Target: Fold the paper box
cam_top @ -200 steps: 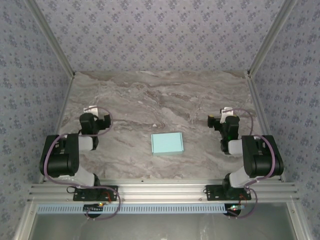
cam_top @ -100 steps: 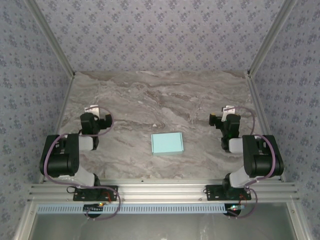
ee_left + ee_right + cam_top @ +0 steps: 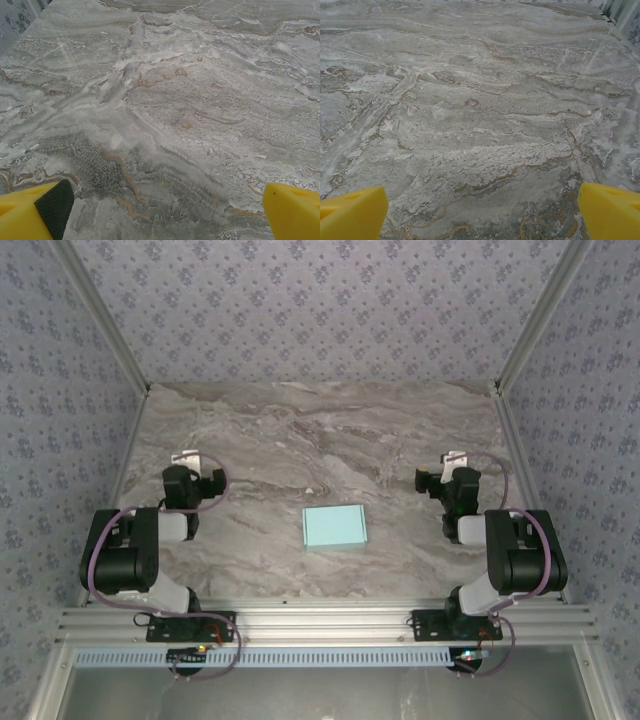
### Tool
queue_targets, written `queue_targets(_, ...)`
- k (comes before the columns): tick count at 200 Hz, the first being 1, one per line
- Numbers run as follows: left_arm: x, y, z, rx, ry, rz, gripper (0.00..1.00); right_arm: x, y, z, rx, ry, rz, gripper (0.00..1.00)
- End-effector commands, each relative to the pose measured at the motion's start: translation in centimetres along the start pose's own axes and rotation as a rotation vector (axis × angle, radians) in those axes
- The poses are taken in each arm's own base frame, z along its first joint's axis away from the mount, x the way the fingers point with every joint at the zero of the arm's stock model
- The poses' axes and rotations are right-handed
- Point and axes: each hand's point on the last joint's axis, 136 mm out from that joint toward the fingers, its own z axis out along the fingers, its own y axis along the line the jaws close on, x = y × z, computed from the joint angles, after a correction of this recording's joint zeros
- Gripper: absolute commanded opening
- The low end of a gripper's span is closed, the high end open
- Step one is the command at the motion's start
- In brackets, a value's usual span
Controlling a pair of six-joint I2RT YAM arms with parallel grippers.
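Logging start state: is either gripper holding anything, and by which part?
Nothing held: left gripper and right gripper open and empty; paper box lies untouched on table.

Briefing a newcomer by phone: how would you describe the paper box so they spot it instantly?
Find the marble-patterned table. Between the left arm and the right arm, toward the near edge, lies the paper box. It is a flat, plain aqua-blue rectangle against veined grey stone and black arms.

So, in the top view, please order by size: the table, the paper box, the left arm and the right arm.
Table: largest.
Left arm and right arm: look alike.
Paper box: smallest.
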Motion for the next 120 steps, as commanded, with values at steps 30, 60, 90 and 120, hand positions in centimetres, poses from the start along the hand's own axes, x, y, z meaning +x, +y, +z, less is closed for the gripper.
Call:
queue_targets(30,-1.40,-0.08,-0.06,0.001,-0.051,-0.005,0.99,-0.89,-0.26,0.35,-0.016,-0.008,0.015,1.00)
queue_targets(60,-1.43,-0.10,-0.03,0.002,-0.051,-0.005,0.99,-0.88,-0.36,0.41,-0.019,-0.005,0.021,1.00)
queue_targets(90,-1.41,-0.09,-0.02,0.001,-0.050,-0.005,0.99,-0.92,-0.38,0.41,-0.019,-0.006,0.022,1.00)
queue_targets(120,-1.43,-0.12,-0.03,0.002,-0.051,-0.005,0.99,-0.95,-0.34,0.37,-0.017,-0.011,0.019,1.00)
